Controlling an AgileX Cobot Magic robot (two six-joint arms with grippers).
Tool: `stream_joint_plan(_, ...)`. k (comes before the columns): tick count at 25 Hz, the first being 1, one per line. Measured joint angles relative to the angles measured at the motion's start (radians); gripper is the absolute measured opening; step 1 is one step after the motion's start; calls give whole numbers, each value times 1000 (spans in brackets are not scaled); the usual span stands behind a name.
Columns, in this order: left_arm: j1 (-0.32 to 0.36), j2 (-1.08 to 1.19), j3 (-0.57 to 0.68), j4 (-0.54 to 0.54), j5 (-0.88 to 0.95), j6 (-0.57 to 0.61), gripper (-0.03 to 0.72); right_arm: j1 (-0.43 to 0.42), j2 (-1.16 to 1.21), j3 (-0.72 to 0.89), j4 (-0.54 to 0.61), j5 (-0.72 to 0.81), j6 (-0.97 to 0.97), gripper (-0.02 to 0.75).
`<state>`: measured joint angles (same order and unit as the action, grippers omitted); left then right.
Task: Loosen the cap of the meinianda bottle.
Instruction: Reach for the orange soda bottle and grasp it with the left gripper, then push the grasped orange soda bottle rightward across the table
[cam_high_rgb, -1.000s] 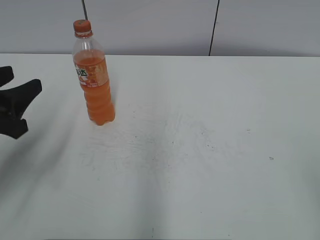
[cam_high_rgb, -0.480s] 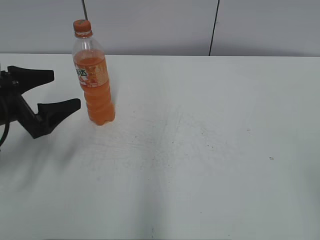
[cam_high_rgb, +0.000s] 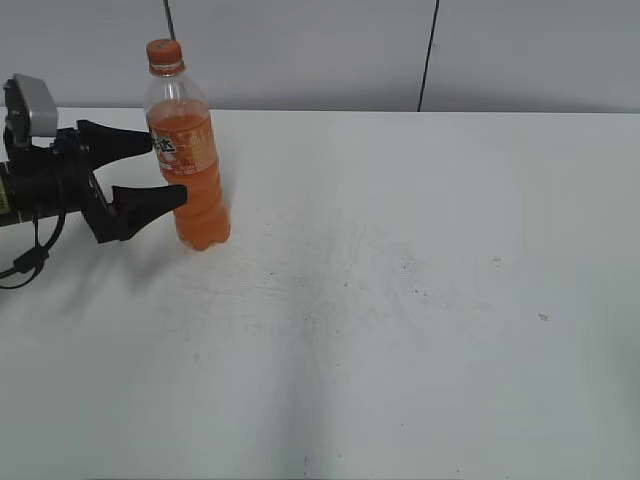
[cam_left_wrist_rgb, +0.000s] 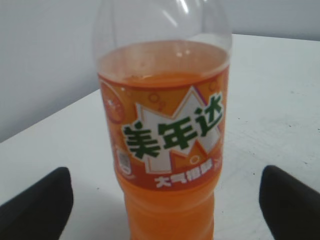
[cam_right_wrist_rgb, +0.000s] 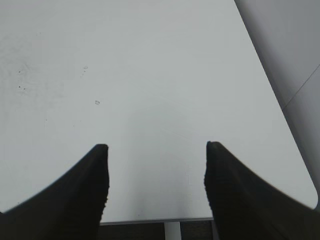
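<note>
The meinianda bottle stands upright at the far left of the white table, full of orange soda, with an orange label. Its small orange cap sits on top. My left gripper is open, its two black fingers reaching the bottle's left side at label height, one behind and one in front. In the left wrist view the bottle fills the middle between the two fingertips of the left gripper; the cap is out of that view. My right gripper is open and empty over the table's edge.
The white table stretches wide to the right of the bottle, with faint scuff marks. A grey wall with a dark seam runs behind it. The right wrist view shows the table's edge and corner.
My left gripper has moved right and down from the left edge to the bottle, its open fingers now at the bottle's sides. The bottle has not moved.
</note>
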<state>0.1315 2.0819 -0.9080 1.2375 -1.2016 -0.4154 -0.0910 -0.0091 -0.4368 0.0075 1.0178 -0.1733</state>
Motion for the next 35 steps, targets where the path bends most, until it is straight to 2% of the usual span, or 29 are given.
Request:
stream_joint_plan(6,-13,108,-182,140,-1,-115,678,0,0,0,0,0,0,459)
stream_joint_plan(12,-75,178,-353,267,-3,-249,644,0,0,0,0,-1,0,459)
stream_joint_plan(14,-96,191,-384,284,-3,-272,608,0,0,0,0,-1,0,459)
stream_joint_plan(21,-102,204,-393,284,-2,-285,424,0,0,0,0,-1,0,459)
stream_joint_plan(35,-106,201,-393,275,10,-319,418,0,0,0,0,-1,0,459)
